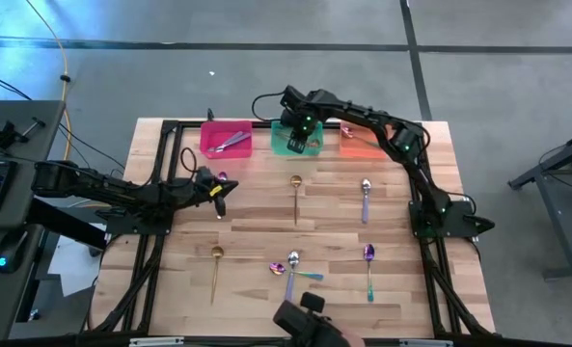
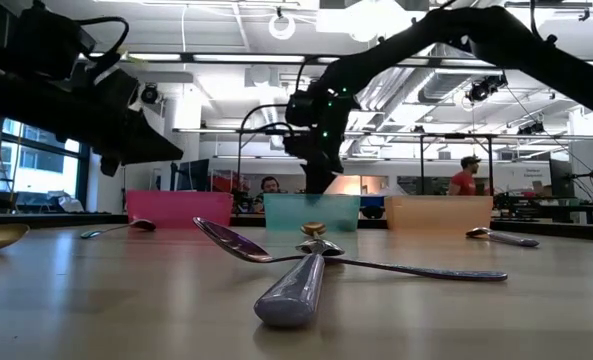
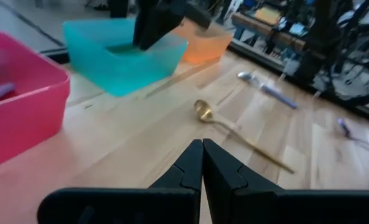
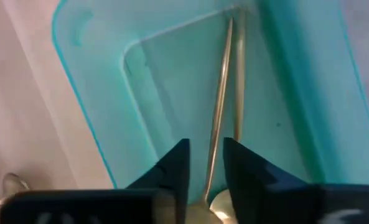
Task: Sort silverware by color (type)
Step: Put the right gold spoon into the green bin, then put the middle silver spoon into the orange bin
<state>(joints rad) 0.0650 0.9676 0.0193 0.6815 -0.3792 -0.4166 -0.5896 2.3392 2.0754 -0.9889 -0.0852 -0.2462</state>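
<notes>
Gold, silver-lavender and purple-teal spoons lie spread on the wooden table. My right gripper [image 1: 300, 135] hangs over the green bin [image 1: 284, 146], fingers open and pointing down. A gold spoon [image 4: 220, 112] lies in that bin between the fingers, its handle tip against the bin wall. My left gripper [image 1: 218, 190] is shut, low over the table's left side, next to a purple spoon [image 1: 223, 178]. A gold spoon [image 3: 204, 113] lies ahead of it. The pink bin [image 1: 210, 143] holds a silver-lavender spoon [image 1: 232, 143]. My right gripper stands with one finger [image 4: 175, 168] on each side of the gold spoon's handle [image 4: 212, 163], which runs free through the gap. Its bowl [image 4: 220, 202] sits far back between the fingers; I cannot tell whether they touch it.
The orange bin [image 1: 363, 145] stands right of the green one at the far edge. Loose spoons: gold [image 1: 295, 193], silver-lavender [image 1: 366, 198], gold [image 1: 216, 265], a crossed pair [image 1: 290, 265], purple-teal [image 1: 368, 265]. A dark object [image 1: 305, 323] sits at the near edge.
</notes>
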